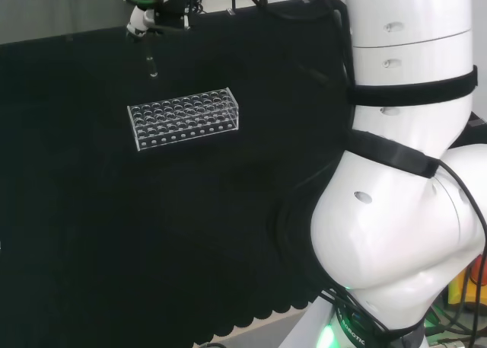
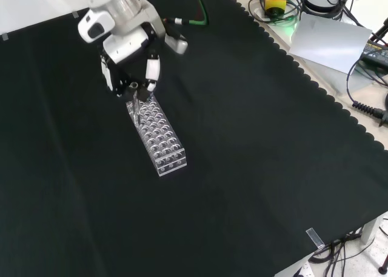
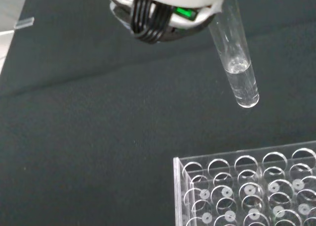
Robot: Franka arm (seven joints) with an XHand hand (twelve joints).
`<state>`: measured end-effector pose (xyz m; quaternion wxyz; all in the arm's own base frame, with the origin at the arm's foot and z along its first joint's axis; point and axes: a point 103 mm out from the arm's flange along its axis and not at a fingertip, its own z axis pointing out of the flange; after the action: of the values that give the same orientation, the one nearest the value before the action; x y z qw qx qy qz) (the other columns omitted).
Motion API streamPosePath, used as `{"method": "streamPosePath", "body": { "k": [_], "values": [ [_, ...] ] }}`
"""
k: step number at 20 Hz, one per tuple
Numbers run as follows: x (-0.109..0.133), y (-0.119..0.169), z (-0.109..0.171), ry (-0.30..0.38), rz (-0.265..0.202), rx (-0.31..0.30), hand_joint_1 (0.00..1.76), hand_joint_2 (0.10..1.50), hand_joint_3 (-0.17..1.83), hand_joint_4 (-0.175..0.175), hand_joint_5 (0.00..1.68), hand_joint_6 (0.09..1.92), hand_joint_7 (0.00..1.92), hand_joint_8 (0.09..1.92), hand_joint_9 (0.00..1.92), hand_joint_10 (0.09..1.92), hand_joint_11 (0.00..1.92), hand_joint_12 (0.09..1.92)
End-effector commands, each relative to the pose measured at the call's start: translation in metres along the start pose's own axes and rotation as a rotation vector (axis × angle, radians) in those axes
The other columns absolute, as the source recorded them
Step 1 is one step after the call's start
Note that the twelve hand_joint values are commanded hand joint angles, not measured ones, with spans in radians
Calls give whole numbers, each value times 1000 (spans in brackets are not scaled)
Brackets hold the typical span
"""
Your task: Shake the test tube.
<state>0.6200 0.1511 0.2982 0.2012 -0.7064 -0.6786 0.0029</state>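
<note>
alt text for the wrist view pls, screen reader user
A clear test tube with a little clear liquid at its rounded bottom hangs tilted from the robot's hand, free in the air above black cloth. An empty clear tube rack stands on the cloth nearby.

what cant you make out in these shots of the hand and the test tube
- Grip: in the wrist view the top of the test tube runs behind a blurred white part of the hand, so where the fingers touch it is hidden.
- Tube in the front view: too thin and clear to separate from the rack behind it.
- Liquid in the head view: the tube is too small to show any.
- Rack in the wrist view: cut off by the picture's edges.
</note>
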Motion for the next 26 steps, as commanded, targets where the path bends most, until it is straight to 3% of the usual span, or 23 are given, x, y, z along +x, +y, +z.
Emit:
{"method": "streamPosePath", "body": {
  "k": [1,8,18,22,26],
  "values": [
    [-16,-20,-27,25,21,-26,1215,723,551,-175,1255,647,1633,637,1557,671,1032,1089],
    [1,-37,-27,63,11,-21,1215,719,557,-175,1258,644,1633,634,1558,669,1031,1095],
    [71,-51,-13,106,-89,14,1216,715,562,-175,1261,640,1634,631,1559,666,1029,1100],
    [60,-53,-18,110,-69,4,1216,714,563,-175,1261,639,1635,630,1560,665,1029,1102],
    [16,-57,-28,97,4,-20,1216,713,564,-175,1262,639,1635,629,1560,664,1028,1102]
  ]
}}
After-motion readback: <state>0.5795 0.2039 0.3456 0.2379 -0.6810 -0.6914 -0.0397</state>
